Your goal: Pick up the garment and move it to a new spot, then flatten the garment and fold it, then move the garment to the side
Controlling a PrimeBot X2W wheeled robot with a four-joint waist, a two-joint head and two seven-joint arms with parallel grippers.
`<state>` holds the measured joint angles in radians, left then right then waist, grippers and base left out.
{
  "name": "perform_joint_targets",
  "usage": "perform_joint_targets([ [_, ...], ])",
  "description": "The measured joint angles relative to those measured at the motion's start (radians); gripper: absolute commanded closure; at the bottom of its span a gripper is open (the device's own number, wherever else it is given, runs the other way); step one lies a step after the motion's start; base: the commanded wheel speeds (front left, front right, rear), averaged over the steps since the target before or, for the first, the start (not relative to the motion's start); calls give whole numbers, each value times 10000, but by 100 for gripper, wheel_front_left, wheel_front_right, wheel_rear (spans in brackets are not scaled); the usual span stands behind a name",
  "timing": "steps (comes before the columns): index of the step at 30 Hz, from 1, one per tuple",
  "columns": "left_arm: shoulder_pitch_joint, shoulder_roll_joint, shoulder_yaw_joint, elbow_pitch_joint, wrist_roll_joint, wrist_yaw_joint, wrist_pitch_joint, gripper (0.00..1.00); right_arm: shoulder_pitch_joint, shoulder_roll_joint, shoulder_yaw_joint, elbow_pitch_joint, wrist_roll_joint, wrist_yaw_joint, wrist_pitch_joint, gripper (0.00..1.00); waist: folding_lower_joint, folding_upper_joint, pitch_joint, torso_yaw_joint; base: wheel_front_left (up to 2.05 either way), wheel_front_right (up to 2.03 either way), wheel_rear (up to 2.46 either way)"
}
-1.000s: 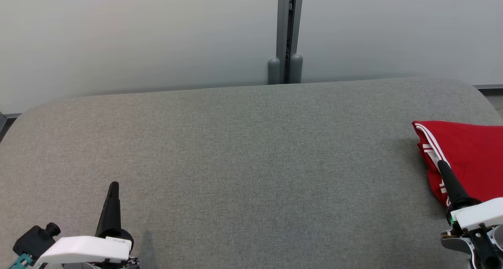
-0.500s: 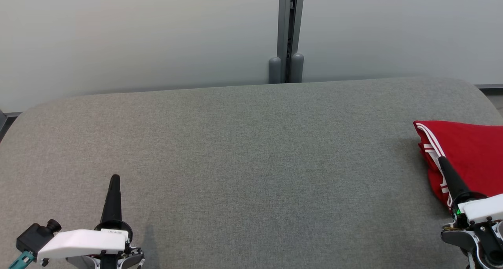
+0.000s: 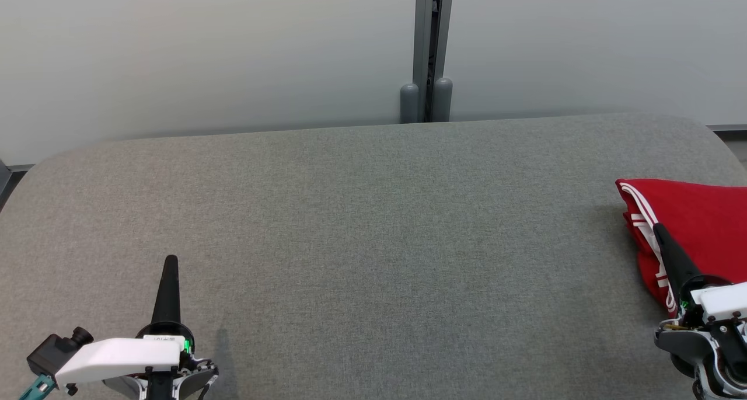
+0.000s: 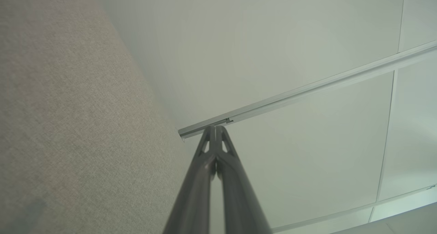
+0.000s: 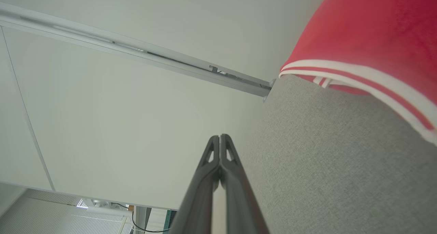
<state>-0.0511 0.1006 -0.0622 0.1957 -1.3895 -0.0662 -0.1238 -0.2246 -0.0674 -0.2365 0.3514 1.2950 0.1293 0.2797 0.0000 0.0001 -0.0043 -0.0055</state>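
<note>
The head view takes in most of the grey fabric-covered tabletop [image 3: 373, 225] and both hands at once. The left hand [image 3: 170, 260] is at the lower left over bare fabric, and the right hand [image 3: 658, 228] is at the lower right, its dark fingers crossing in front of the near-left edge of the red garment [image 3: 700, 213]. The garment lies folded at the far right of the tabletop and is cut off by the picture's edge. Whether the right hand touches the cloth cannot be told from there. The right wrist view settles it: the right hand [image 5: 220, 136] has its fingers pressed together and holds nothing, and bare tabletop [image 5: 324, 165] lies between its tips and the garment [image 5: 368, 32]. That view also brings the hem close, showing two white stripes along the edge, and at its bottom it catches a window blind [image 5: 51, 206]. The left wrist view shows the left hand [image 4: 216, 128] likewise pressed together and empty, pointing along the tabletop [image 4: 68, 107] toward the pale wall panels [image 4: 273, 39] and a metal rail [image 4: 307, 87]. By count there is one garment, two hands of two fingers each, one upright metal post [image 3: 429, 38] behind the tabletop, and two rounded grey caps [image 3: 409, 103] at its foot.
</note>
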Motion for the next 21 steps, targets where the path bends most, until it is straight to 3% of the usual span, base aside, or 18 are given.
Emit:
perform_joint_targets([
  [21,-404,-305,130,349,-1446,-382,0,100,-569,42,-234,625,1505,0,328,100,0,0,44,36,0,0,0],
])
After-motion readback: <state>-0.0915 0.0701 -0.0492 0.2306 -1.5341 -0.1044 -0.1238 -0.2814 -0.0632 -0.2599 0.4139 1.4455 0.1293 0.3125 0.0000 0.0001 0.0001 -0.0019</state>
